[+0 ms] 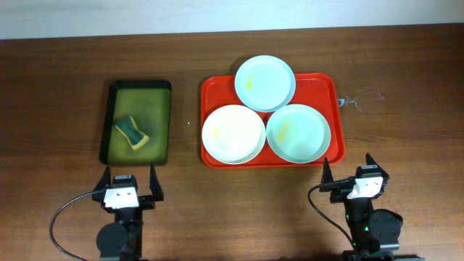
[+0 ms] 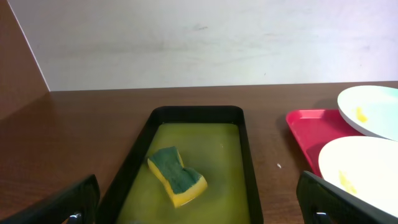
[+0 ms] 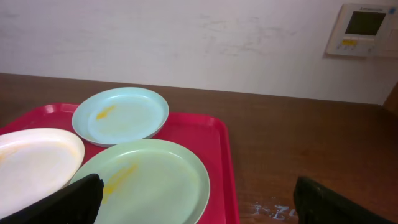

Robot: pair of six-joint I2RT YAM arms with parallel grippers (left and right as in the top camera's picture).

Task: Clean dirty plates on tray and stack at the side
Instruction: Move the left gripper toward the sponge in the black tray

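Observation:
The red tray holds three plates. A mint-blue plate with a yellow smear overhangs the tray's back rim. A cream-white plate sits front left, another mint plate with a smear front right. In the right wrist view I see the tray, back plate, front mint plate and cream plate. The left wrist view shows the cream plate and back plate. My left gripper and right gripper are open and empty, near the table's front edge.
A black-rimmed olive-green tray stands left of the red tray, with a green-and-yellow sponge in it; it also shows in the left wrist view. White scuff marks lie right of the red tray.

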